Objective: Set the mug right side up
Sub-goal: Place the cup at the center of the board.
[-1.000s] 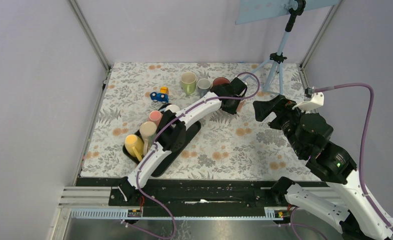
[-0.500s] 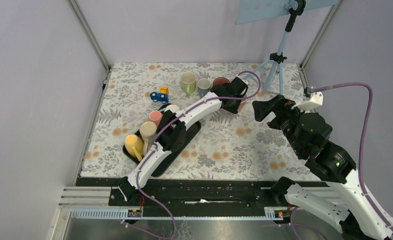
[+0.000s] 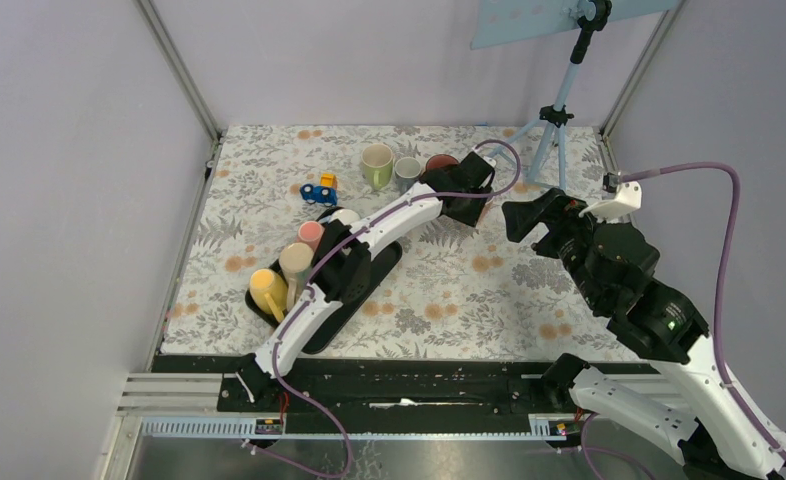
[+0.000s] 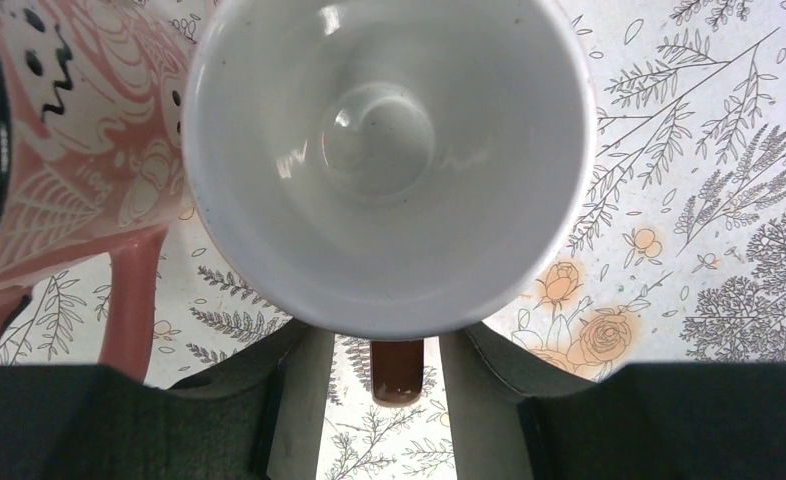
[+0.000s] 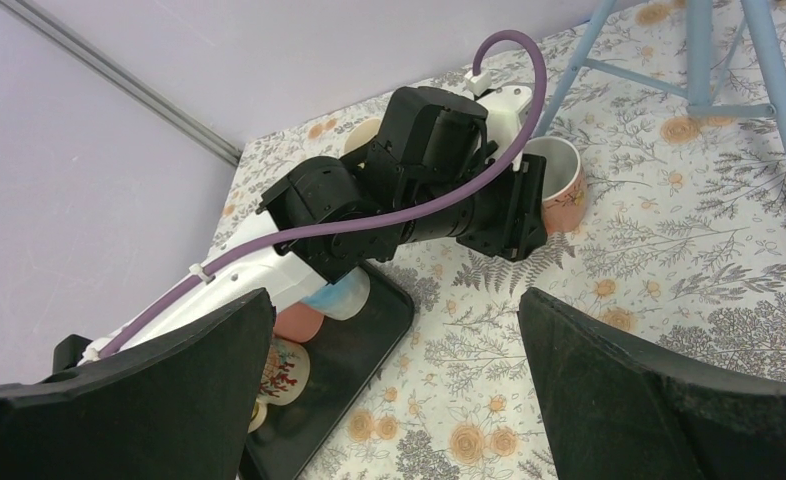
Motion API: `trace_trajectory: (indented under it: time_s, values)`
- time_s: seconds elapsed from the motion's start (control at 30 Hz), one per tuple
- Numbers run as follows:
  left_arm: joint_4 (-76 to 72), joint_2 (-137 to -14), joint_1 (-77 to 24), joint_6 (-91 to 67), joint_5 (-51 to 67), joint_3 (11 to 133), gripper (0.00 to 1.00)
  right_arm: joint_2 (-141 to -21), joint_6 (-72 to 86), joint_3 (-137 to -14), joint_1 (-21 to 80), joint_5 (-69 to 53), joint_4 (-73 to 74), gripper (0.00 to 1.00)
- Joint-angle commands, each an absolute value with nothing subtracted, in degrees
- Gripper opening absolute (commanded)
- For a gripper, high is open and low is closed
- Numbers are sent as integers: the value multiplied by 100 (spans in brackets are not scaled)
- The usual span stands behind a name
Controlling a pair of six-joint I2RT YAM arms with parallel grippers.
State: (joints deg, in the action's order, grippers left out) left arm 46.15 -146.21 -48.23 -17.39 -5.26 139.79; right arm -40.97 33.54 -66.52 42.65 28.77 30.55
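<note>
Left pincer (image 4: 394, 360) narrowly open – jaws sit either side of the brown handle of the mug (image 4: 389, 150), slim gap on each side, not clamped. Mug stands right side up on the flowered table (image 3: 449, 290), far centre-right. Its white inside faces up and its outside is pinkish in the right wrist view. Left arm stretched diagonally across the table to reach it.

Right pincer (image 3: 526, 215) spread wide, holding nothing, raised above the table just right of the mug and aimed at it.

Blue tripod (image 3: 557, 120) stands at the far right corner. Black tray (image 3: 369, 280) at near left, partly under the left arm. It carries four mugs – yellow mug (image 3: 266, 290), beige mug (image 3: 295, 260), pink mug (image 3: 311, 235) and white mug (image 3: 345, 216).

In the far row, green mug (image 3: 376, 165), grey mug (image 3: 406, 172) and red patterned mug (image 4: 69, 150) all stand open side up. The red one is just beside the task mug. Small blue toy car (image 3: 319, 190) sits left of the green mug.
</note>
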Motion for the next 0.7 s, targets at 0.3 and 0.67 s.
trace_trajectory:
  time_s: [0.3,0.67]
  values:
    - [4324,-13410,-4814,-1647,-506,13862,59,-4162,3432,-6704,4287,2768,2867,100]
    - [3978,-12099,-4816,-1714,-502,12768,94,-4125,3350,-6602,4281,2922,2766,100]
